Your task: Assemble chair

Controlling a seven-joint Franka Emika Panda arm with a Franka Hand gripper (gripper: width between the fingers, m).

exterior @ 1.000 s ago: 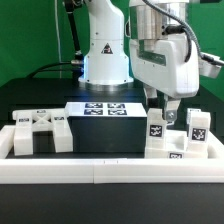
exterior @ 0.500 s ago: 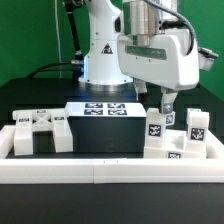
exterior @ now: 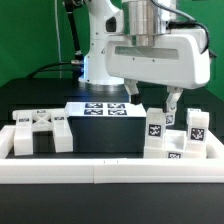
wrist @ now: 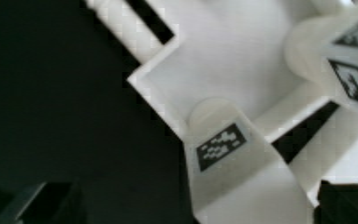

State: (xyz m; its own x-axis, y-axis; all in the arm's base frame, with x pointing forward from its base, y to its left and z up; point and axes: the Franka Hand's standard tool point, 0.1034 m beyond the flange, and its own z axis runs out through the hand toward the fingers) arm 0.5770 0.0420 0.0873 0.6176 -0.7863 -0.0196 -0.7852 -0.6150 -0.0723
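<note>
The chair lies in loose white blocky parts with black-and-white tags. One group (exterior: 40, 131) sits at the exterior view's left, another (exterior: 176, 135) at its right. My gripper (exterior: 152, 99) is open and empty, its fingers (exterior: 172, 102) spread wide just above the right group, touching nothing. In the wrist view a white post with a tag (wrist: 220, 146) runs down between the two dark fingertips (wrist: 23, 204), nearer one of them. A second tagged part (wrist: 355, 78) shows at the edge. The gripper (wrist: 185, 212) holds nothing there.
The marker board (exterior: 105, 109) lies flat on the black table behind the parts. A long low white border rail (exterior: 110, 166) runs along the front, with raised ends at both sides. The robot's base (exterior: 104, 55) stands at the back.
The hand has turned about its axis, so it now shows its broad side, and has shifted toward the exterior view's left. The fingers stay open. The right group of chair parts has shifted slightly left.
</note>
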